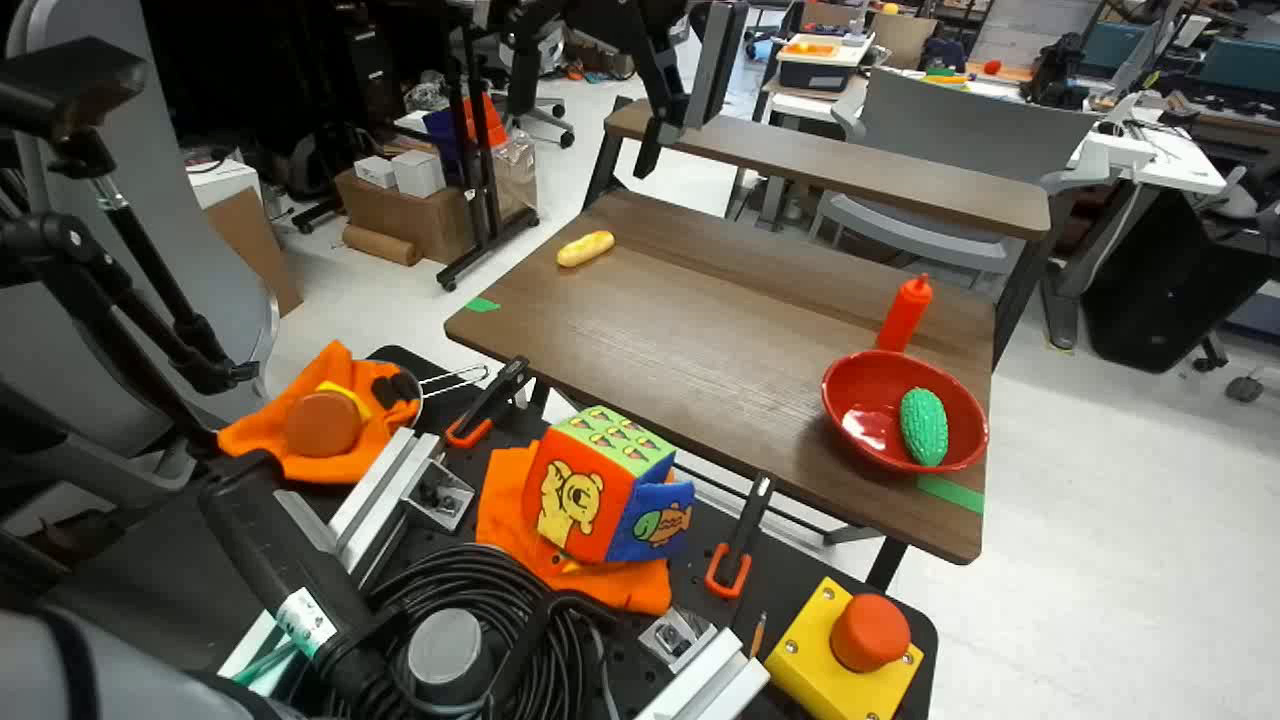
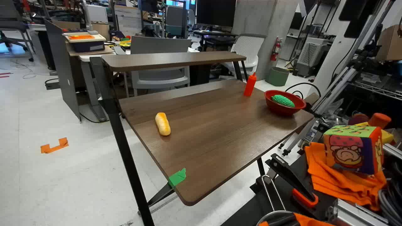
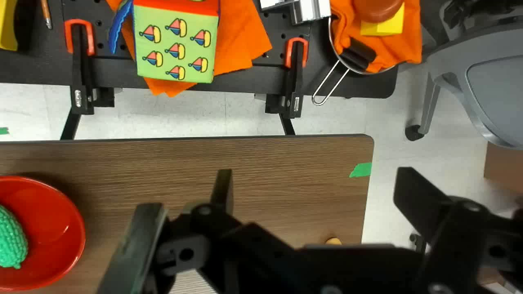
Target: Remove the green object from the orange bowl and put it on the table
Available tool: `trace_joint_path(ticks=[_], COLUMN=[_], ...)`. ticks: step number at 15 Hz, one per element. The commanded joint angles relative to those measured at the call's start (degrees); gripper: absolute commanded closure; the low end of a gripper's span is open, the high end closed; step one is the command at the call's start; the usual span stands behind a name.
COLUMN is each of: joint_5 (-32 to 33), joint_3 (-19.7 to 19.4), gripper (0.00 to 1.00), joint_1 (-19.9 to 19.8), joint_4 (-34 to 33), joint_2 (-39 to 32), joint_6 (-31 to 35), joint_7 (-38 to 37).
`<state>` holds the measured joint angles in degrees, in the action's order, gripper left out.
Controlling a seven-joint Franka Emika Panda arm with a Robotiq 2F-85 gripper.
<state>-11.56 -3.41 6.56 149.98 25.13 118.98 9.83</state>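
The green object [image 1: 924, 427] is a bumpy oval lump lying inside the red-orange bowl [image 1: 862, 395]. The bowl stands near a corner of the dark brown table [image 1: 690, 320]. An exterior view also shows the green object [image 2: 282, 100], the bowl [image 2: 280, 110] and the table [image 2: 213, 135]. In the wrist view the green object [image 3: 11, 239] and bowl [image 3: 53, 241] are at the left edge, partly cut off. My gripper [image 3: 318, 183] is open, its fingers wide apart with nothing between them. It hangs high above the table, at the opposite end from the bowl.
A yellow oblong object [image 1: 586, 249] lies on the table; its tip [image 3: 334, 241] shows in the wrist view. An upright red bottle [image 1: 905, 313] stands beside the bowl. A raised shelf [image 1: 830, 170] runs along one long side. A cloth cube [image 1: 605, 485] and clamps [image 1: 740, 540] are on the black bench.
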Motion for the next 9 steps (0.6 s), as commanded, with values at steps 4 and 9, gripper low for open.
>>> trace_joint_path(ticks=[4,9], joint_5=[-0.33,-0.99], joint_3=[0.76,0.37], gripper=[0.00,0.00], joint_1=[-0.81,-0.87], joint_4=[-0.08,-1.26], joint_2=[-0.02,-1.04], joint_6=[-0.16,0.57], joint_7=[0.29,0.59])
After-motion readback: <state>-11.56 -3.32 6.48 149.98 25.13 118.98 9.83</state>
